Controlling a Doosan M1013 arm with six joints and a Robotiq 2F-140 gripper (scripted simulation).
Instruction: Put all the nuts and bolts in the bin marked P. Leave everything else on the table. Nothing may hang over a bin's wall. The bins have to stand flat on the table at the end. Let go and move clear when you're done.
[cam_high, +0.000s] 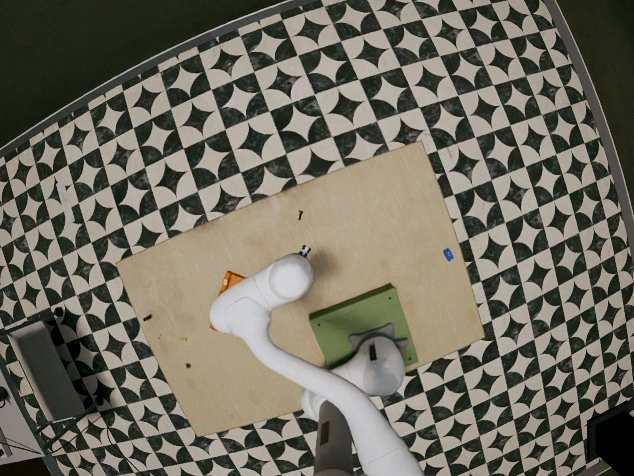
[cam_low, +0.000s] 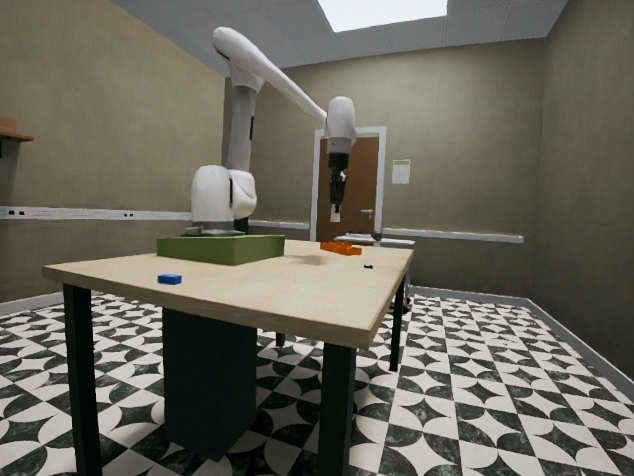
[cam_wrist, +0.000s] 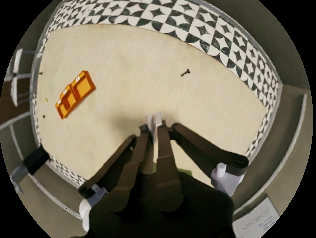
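Observation:
My gripper (cam_low: 336, 208) (cam_wrist: 156, 119) is shut, with nothing seen between its fingertips. It points down, high above the middle of the table. A black bolt (cam_high: 300, 214) (cam_low: 368, 266) (cam_wrist: 185, 73) lies on the table near the far long edge. A small dark piece (cam_high: 148, 317) lies near the left edge; its type is unclear. A dark round piece, perhaps a nut (cam_high: 187, 365) (cam_wrist: 44, 116), lies at the lower left. The orange bins (cam_high: 231, 280) (cam_low: 340, 249) (cam_wrist: 73, 93) stand together, partly hidden by the arm in the top view. Their letters and contents are not readable.
A tiny yellowish piece (cam_high: 183, 339) (cam_wrist: 46, 99) lies left of the bins. A blue block (cam_high: 448, 254) (cam_low: 169, 279) lies near the right edge. The arm's base stands on a raised green plate (cam_high: 353, 312) (cam_low: 204, 249). The arm reaches over the bins in the top view.

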